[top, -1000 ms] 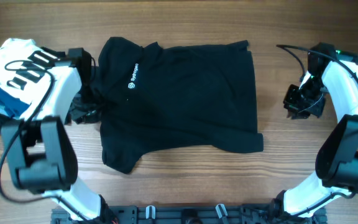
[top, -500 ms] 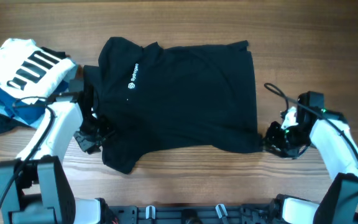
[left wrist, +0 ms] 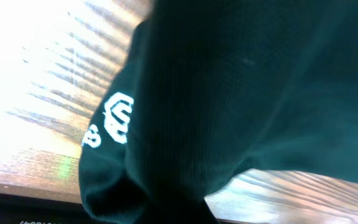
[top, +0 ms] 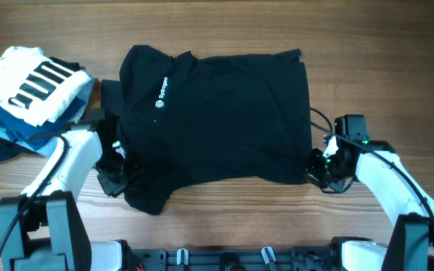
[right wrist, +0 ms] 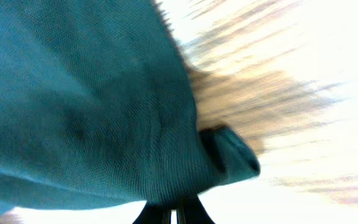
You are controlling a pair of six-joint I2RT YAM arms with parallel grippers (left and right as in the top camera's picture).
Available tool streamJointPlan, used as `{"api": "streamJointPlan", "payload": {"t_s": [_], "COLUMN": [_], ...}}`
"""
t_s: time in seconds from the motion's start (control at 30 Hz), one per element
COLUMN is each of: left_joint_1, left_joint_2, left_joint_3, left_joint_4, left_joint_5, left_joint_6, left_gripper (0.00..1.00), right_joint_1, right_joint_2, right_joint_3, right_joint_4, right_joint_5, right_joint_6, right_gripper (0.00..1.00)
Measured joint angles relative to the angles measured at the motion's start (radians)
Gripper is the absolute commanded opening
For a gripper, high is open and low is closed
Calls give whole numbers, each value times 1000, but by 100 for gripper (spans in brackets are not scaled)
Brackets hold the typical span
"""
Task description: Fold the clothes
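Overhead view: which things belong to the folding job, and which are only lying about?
Job: black shirt; left gripper; right gripper, both at the shirt's edge.
Lying about: white striped garment; blue garments under it.

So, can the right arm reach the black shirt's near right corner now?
Probably yes: the right arm sits at that corner of the black shirt, its jaws look closed on the fabric, and nothing stands between.
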Motion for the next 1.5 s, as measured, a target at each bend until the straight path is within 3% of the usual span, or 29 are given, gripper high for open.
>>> {"api": "streamJointPlan", "payload": {"t_s": [0.07,0.1,0.13,0.17,0.23,0.37,0.47,0.57,0.63,0.67,0.7,0.73,0.77,1.07,1.27,1.33,1.5], "left_joint_1": [0,0,0,0,0,0,0,0,0,0,0,0,0,0,0,0,5], "left_joint_2": [-15,-31,-51,-60,-62,-62,-63,-66,-66,-66,-66,-66,-66,-66,-70,-70,-70], "left_joint_3": [70,114,143,151,152,152,129,39,-16,-49,-78,-94,-105,-96,179,210,212], "left_joint_4": [-43,-53,-47,-45,-47,-138,-134,-32,50,103,148,164,171,4,-218,-190,-10], "left_joint_5": [-34,-61,-76,-77,-71,-67,-67,-66,-67,-67,-65,-63,-58,50,73,73,73], "left_joint_6": [8,10,12,16,20,20,20,15,12,7,5,6,1,5,94,107,113], "left_gripper": [4,28,72,84,79,80,78,73,62,50,22,9,4,4,4,4,4], "right_joint_1": [-29,-51,-61,-63,-63,-45,53,108,114,114,116,115,115,105,103,103,51], "right_joint_2": [-25,-46,-55,-58,-58,-58,-57,-56,-56,-62,-71,-71,-71,-70,-69,-69,-69], "right_joint_3": [91,159,205,225,228,199,72,-28,-97,-112,-121,-123,-127,-124,18,84,192], "right_joint_4": [-132,-171,-192,-201,-242,-295,-202,-88,25,59,106,130,150,113,-222,-222,-29], "right_joint_5": [74,125,157,166,176,141,80,60,55,50,39,32,32,60,73,70,63], "right_joint_6": [15,18,17,10,6,6,47,109,147,160,175,187,198,265,199,173,152], "right_gripper": [4,11,27,27,26,27,27,27,27,26,19,9,4,4,4,4,4]}}
